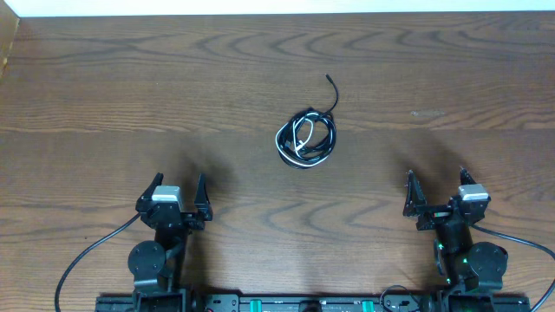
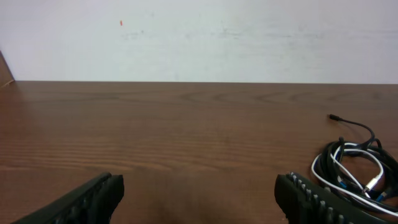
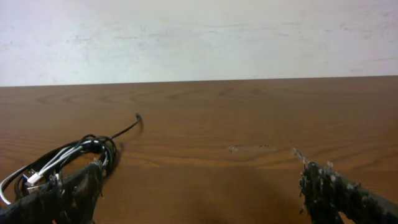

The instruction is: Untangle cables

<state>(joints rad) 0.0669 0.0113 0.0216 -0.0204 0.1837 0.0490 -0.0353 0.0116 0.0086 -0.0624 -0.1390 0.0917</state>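
Cables [image 1: 306, 140] lie coiled together mid-table, at two o'clock from the left gripper [image 1: 179, 184], ten from the right gripper [image 1: 437, 180] — both spread wide, empty, seemingly poised to reach in.

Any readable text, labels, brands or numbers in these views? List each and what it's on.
None readable.
cables: no print visible.
left gripper, right gripper: no labels showing.
rail at the overhead view's bottom edge: green and pale marks, too small to read.
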